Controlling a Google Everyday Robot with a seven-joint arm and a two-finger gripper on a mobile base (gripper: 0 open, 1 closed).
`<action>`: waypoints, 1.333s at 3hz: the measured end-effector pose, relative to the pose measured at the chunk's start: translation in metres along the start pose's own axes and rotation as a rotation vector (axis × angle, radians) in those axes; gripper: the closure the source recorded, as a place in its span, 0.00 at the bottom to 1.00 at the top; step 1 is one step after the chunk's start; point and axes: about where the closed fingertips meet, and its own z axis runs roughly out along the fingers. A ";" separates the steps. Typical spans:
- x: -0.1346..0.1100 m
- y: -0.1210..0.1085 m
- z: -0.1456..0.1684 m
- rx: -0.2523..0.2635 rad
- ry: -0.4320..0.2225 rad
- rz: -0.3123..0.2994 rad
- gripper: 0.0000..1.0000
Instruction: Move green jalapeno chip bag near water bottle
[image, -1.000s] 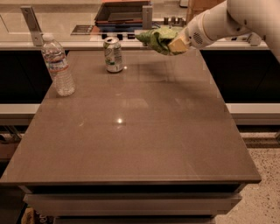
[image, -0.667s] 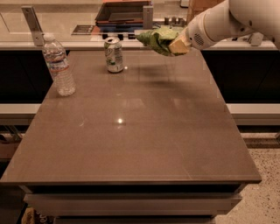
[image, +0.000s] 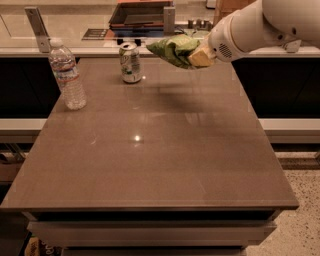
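- Tool (image: 199, 56) at 1 o'clock, clamped on green jalapeno chip bag (image: 172, 50), held clear above worktop (image: 160, 160).
- Water bottle (image: 67, 75) at 10 o'clock, well apart; soda can (image: 131, 62) between.
- Pick done; carry and set-down remaining.

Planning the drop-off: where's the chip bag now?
Camera view: the green jalapeno chip bag hangs in the gripper above the table's far right, right of the soda can.

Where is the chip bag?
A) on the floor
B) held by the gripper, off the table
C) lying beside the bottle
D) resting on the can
B: the gripper holds the chip bag in the air, right of the can in view, well apart from the bottle.
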 end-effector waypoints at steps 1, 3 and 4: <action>-0.007 0.032 -0.010 -0.028 0.012 -0.030 1.00; -0.013 0.090 -0.011 -0.133 0.023 -0.077 1.00; -0.017 0.116 -0.004 -0.186 0.041 -0.092 1.00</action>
